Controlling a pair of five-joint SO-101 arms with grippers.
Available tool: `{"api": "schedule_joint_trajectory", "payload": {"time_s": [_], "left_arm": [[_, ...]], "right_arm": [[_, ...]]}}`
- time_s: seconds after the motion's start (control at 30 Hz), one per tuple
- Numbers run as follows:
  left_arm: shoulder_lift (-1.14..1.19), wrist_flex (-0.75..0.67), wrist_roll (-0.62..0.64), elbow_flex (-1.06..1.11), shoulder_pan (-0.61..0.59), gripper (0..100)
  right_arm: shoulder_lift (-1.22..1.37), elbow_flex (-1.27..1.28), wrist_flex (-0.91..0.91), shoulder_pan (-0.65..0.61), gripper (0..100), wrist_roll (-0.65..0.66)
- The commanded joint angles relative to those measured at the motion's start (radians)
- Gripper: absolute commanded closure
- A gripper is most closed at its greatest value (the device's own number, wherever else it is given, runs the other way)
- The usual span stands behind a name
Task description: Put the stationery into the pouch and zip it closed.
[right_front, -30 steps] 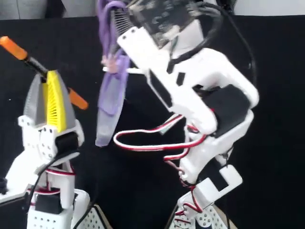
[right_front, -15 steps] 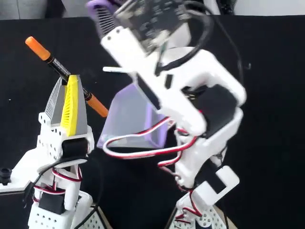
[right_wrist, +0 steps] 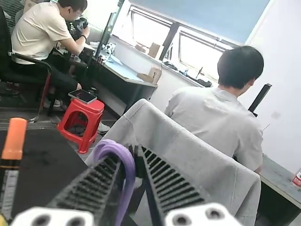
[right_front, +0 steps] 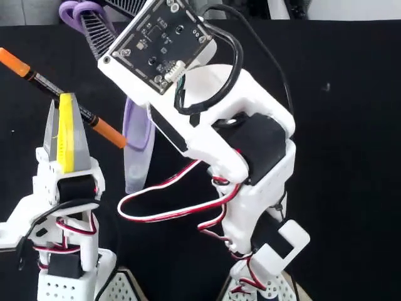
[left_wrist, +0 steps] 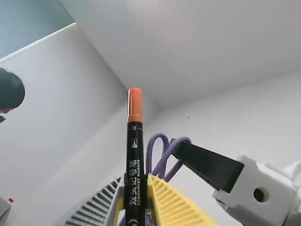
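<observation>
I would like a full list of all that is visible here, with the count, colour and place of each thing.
marker: one, orange and black, held tilted in the left hand
pouch: one, purple, hanging from the right hand
table: one, black, under both arms
stool: one, red, in the room behind
left hand: one, yellow and grey, shut on the marker
right hand: one, black, shut on the pouch

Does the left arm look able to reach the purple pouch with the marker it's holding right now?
Probably yes: the marker in the left gripper ends right beside the pouch hanging from the right gripper, with nothing between. Whether it's open, I can't tell.
</observation>
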Motion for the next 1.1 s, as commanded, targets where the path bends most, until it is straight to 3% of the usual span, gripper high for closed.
{"api": "schedule_joint_trajectory", "payload": {"time_s": [0.0,0.67,0.87,1.07], "left_arm": [[0.005,-0.015,0.023,0.024,-0.004,97],[0.005,-0.017,0.015,0.068,-0.018,97],[0.005,-0.017,0.017,0.061,-0.165,97],[0.005,-0.017,0.017,0.059,-0.191,97]], "right_arm": [[-0.03,-0.001,-0.028,-0.015,98.5,0.008],[-0.028,0.004,-0.061,-0.117,98.5,0.009],[-0.028,0.004,-0.061,-0.115,98.5,0.009],[-0.028,0.004,-0.061,-0.118,98.6,0.009]]}}
